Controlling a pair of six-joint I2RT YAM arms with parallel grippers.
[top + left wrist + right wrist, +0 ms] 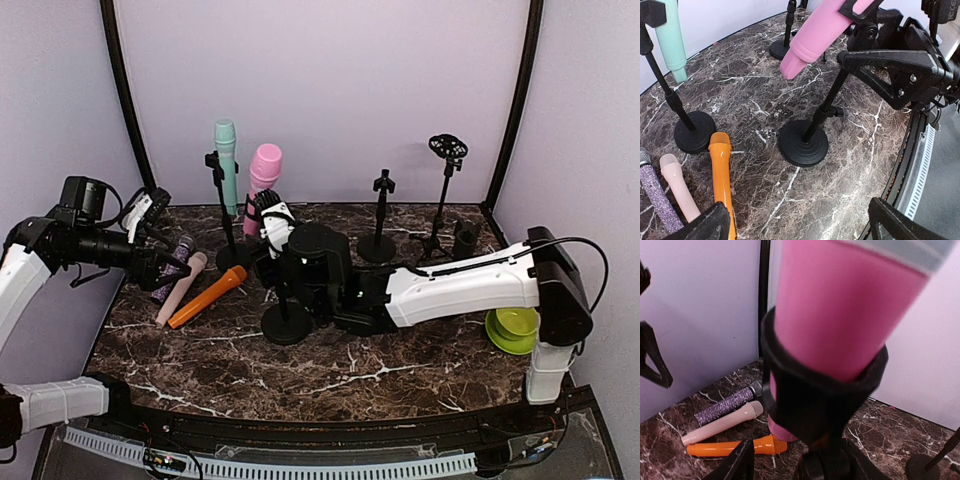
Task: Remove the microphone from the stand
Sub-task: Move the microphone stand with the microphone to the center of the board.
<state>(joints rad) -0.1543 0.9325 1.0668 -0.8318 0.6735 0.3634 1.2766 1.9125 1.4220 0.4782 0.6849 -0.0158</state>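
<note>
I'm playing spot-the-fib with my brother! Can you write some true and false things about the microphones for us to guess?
1. The pink microphone sits in the clip of its stand. True.
2. The orange microphone stands upright. False: it lies flat on the table beside the beige microphone.
3. The teal microphone is held up by a black stand. True.
4. The left gripper holds the purple microphone. False: its jaws are wide open and empty, and the purple microphone lies on the table.
</note>
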